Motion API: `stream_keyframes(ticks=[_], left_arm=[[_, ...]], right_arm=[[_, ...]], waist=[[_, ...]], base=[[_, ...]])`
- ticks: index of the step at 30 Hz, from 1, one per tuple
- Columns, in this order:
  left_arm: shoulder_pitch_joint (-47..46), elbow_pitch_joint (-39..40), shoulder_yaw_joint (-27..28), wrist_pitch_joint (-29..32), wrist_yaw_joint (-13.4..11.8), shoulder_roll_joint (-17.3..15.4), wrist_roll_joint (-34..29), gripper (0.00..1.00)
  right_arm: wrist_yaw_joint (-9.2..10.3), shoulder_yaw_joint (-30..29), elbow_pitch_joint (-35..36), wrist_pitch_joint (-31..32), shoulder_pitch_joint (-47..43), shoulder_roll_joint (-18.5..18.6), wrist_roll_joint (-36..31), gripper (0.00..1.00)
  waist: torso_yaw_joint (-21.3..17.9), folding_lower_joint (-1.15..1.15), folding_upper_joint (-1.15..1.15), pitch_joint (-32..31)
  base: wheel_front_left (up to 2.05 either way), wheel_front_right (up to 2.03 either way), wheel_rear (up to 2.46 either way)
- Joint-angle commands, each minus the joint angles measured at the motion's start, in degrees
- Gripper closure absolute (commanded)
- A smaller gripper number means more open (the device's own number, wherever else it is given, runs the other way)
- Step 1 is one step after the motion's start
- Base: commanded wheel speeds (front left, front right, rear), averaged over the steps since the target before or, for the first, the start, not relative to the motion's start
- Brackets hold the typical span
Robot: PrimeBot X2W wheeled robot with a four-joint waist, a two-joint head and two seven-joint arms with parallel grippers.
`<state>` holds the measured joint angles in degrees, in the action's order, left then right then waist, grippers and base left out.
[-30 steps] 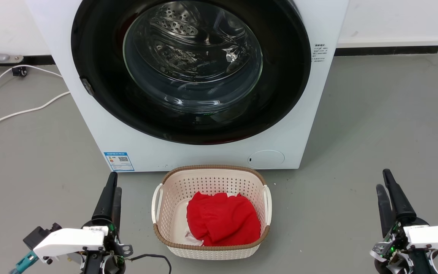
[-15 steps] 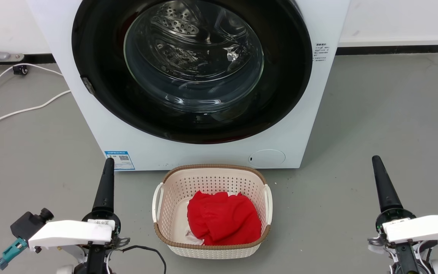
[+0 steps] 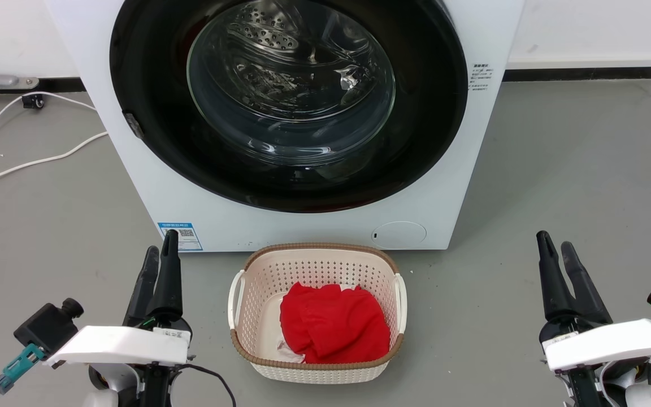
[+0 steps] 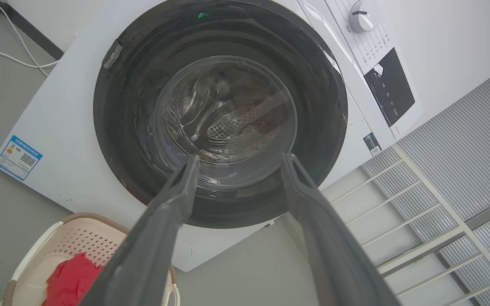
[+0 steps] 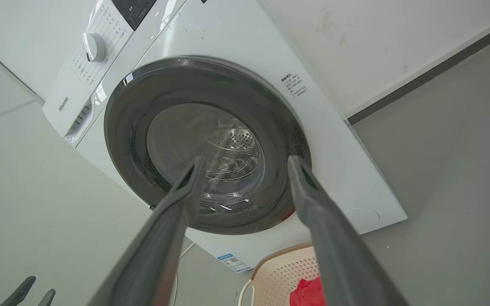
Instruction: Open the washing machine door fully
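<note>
The washing machine door (image 3: 290,96) sat closed; left claw (image 3: 161,243) and right claw (image 3: 554,240) hung spread, well apart from it

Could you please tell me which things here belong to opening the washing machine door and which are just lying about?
For the job: washing machine door, shut; washing machine; left pincer and right pincer, both open.
Lying about: cream laundry basket; red cloth in it; white cable on the floor.
</note>
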<state>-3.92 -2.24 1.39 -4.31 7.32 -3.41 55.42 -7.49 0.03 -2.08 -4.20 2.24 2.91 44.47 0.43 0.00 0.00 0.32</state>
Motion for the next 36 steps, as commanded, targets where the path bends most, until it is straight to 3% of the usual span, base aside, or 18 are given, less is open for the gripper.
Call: stream_keyframes(ticks=[1,20,36], left_arm=[[-0.3,1.1,-0.3,-0.6,0.1,-0.6,-2.8,0.0],[1.3,1.1,-1.3,-3.8,0.0,-0.7,-23.4,0.0],[2.1,1.2,-2.2,-6.1,-0.5,-0.8,-34.0,0.0]], right_arm=[[0.0,0.2,1.2,-0.7,0.4,0.0,-2.6,0.0],[0.0,0.0,1.6,-1.7,-1.6,0.0,-18.9,0.0],[0.0,-0.2,2.6,-1.3,-2.9,0.0,-28.9,0.0]], waist=[[0.0,0.0,0.0,0.0],[0.3,0.0,0.0,-0.3],[0.3,0.0,0.0,-0.3]], base=[[0.0,0.0,0.0],[0.0,0.0,0.0],[0.0,0.0,0.0]])
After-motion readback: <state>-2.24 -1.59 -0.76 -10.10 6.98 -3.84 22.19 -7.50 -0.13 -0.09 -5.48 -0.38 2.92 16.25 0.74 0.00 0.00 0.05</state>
